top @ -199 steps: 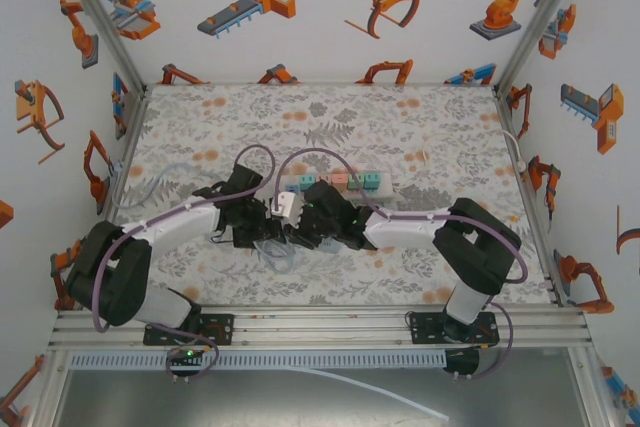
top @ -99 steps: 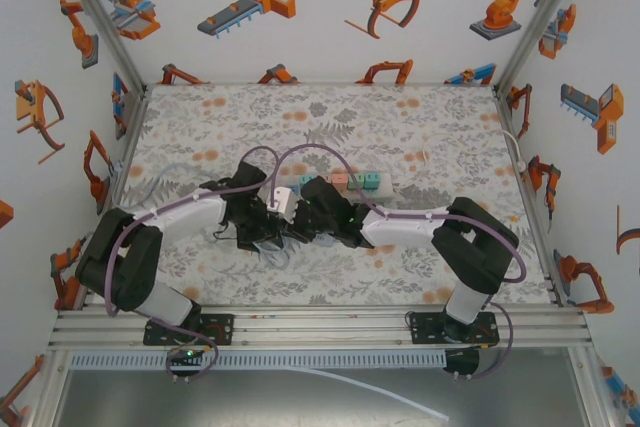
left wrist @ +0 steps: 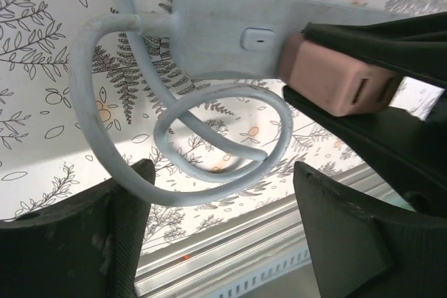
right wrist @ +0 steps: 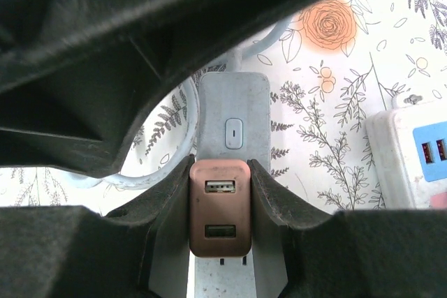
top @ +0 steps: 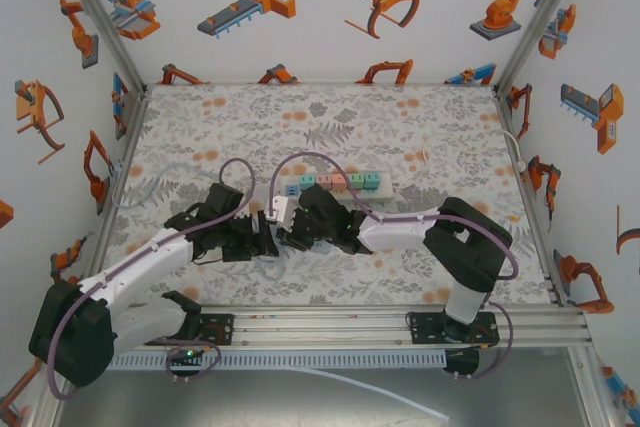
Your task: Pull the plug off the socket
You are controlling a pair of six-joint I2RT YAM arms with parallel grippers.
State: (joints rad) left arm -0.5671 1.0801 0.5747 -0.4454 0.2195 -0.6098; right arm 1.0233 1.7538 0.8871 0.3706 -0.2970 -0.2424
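Right end effector [right wrist: 221, 197] clamps the pink plug [right wrist: 220, 222], hiding its sides; left end effector [left wrist: 223, 204] gapes.

The plug [right wrist: 220, 207] is a small rose-brown block with rounded corners and two USB ports stacked on its outer face. It sits on the socket [right wrist: 234, 106], a flat pale grey bar, and its edge lies just beside the socket's small oval button [right wrist: 234, 132]. No gap shows between the two, and the right gripper [right wrist: 220, 204] presses on the plug's two sides. A pale grey cable [left wrist: 216, 165] leaves the socket at the end away from the plug and curls into a loose loop over the worktop [top: 420, 127]. From above, the socket [top: 283, 208] shows as a pale block in the worktop's near half.
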